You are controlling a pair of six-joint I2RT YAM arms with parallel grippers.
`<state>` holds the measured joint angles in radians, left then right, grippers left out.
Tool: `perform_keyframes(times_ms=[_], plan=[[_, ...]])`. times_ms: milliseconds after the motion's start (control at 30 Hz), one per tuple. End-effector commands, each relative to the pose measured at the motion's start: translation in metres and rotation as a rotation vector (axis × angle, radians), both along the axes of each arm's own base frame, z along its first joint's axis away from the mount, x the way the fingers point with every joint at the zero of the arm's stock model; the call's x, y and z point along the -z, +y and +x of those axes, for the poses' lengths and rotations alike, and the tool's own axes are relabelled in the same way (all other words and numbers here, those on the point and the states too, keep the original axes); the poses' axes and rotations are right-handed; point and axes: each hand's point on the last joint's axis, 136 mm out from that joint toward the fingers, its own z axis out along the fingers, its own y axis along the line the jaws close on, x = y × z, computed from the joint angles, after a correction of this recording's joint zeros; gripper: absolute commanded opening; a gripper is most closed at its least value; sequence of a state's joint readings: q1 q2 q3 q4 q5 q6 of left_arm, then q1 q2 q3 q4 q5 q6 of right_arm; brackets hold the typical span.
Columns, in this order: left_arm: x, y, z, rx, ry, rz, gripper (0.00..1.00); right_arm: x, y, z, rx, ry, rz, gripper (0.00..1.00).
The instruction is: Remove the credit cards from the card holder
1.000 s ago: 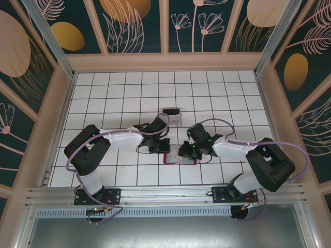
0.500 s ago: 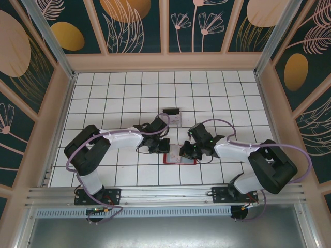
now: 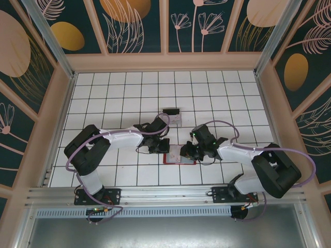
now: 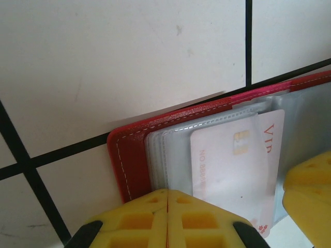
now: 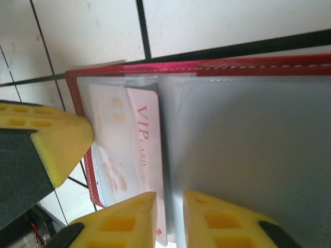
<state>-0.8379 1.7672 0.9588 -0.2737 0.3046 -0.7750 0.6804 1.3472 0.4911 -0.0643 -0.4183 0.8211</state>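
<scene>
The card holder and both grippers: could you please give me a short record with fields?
card holder: red, lying open on the table
VIP card: pale, partly tucked in the holder
left gripper: shut, tips on the holder's edge
right gripper: jaws slightly apart, astride the card's edge
clear box: beyond the holder

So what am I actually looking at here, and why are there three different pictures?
Two robot arms, the left arm and the right arm, are bolted to a white tiled table. One picture looks down from above. The other two come from a small camera on each wrist, so the yellow pads belong to each arm's own tool. On the table lies an open red card holder with clear sleeves and a pale VIP card tucked in, and a small clear box sits further back. The left tool is shut at the holder's edge. The right tool hovers over the card, pads slightly apart.
</scene>
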Motion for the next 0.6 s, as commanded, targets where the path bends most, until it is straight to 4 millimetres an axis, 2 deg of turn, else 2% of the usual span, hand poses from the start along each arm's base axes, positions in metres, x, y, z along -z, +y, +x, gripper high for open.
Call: perform_keyframes(times_ms=[0,333,567], plan=[[0.004,0.012,-0.005,0.008,0.008,0.064,0.09,-0.003,0.007,0.004,-0.009,-0.015,0.049,0.24],[0.004,0.013,-0.006,0.006,0.010,0.070,0.09,0.007,0.009,0.003,-0.024,0.010,0.038,0.25],[0.004,0.013,-0.006,0.003,0.012,0.069,0.08,0.000,0.017,0.005,-0.040,-0.001,0.088,0.25]])
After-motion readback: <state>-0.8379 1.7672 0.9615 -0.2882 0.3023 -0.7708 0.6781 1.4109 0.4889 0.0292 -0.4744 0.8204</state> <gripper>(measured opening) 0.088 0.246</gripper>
